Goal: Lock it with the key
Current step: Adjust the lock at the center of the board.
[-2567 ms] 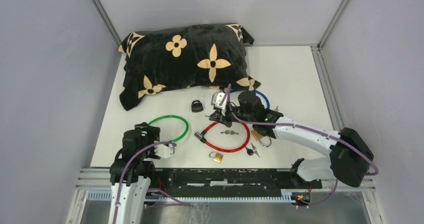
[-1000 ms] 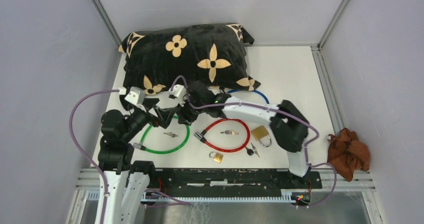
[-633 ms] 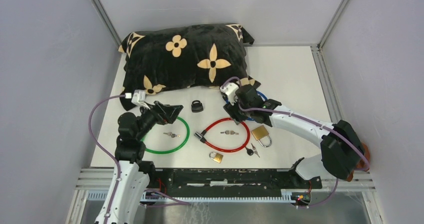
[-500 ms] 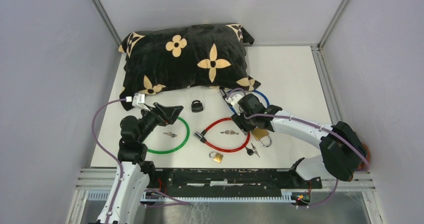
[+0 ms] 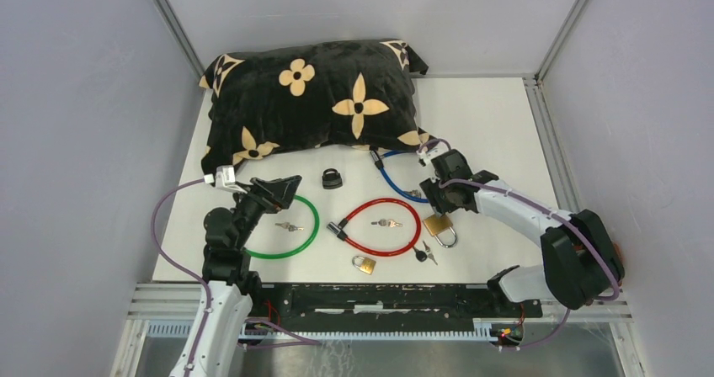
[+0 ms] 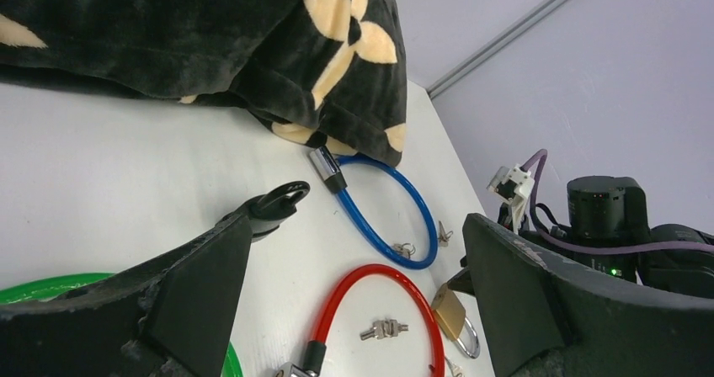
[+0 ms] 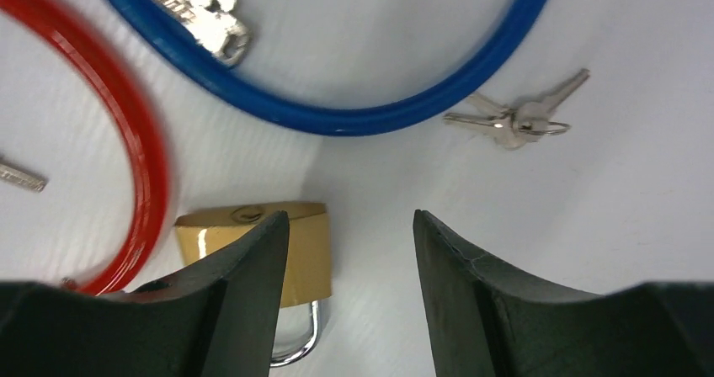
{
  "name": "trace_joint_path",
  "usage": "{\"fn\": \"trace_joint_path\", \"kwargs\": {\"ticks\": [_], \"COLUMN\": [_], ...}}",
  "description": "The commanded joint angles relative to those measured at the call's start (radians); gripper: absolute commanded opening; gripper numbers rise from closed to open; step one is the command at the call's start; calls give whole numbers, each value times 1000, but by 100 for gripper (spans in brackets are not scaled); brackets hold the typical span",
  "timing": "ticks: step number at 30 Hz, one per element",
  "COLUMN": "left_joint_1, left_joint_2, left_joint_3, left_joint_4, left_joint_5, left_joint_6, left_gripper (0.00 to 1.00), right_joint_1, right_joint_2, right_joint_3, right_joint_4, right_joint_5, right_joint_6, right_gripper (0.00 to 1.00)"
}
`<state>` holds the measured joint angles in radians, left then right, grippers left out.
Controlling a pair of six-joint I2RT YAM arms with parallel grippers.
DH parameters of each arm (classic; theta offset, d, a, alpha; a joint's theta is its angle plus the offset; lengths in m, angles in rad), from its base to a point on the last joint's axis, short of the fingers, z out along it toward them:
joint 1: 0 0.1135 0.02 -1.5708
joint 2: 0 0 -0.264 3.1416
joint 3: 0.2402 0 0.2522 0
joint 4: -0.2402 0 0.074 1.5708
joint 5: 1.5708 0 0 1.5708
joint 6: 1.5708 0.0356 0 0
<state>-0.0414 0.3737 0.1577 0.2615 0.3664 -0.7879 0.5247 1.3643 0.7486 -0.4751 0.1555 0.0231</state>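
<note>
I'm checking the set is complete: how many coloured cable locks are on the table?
3: green cable lock at left, red cable lock in the middle, blue cable lock by the pillow's near-right corner. The pillow could hide more.

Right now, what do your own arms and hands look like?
Both the left arm and right arm have white links and black joints. A purple cable runs along each to a white connector by the wrist. The left hand and right hand have plain black fingers.
</note>
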Motion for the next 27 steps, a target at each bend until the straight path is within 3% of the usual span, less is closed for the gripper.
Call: {"fn": "trace_joint_path", "kwargs": {"ticks": [1, 8, 17, 27], "left_joint_1": [1, 2, 4, 4], "left_joint_2": [-10, 11, 25, 40], "left_joint_3": [-6, -8, -10, -13], "left_joint_4": [50, 44, 45, 48], "left_joint_5": [-50, -69, -78, -78], "left_joint_6": [13, 13, 13, 9], "left_gripper": [100, 100, 100, 100], "right_joint_1": [-105, -260, -261, -221], "right_joint_2": [27, 122, 327, 333], "right_joint_3": [59, 127, 258, 188], "right_joint_4": [67, 212, 175, 176], "right_joint_5": [-4, -98, -153, -271], "right_joint_6": [-15, -15, -77, -54], "right_gripper": [61, 60, 53, 48]}}
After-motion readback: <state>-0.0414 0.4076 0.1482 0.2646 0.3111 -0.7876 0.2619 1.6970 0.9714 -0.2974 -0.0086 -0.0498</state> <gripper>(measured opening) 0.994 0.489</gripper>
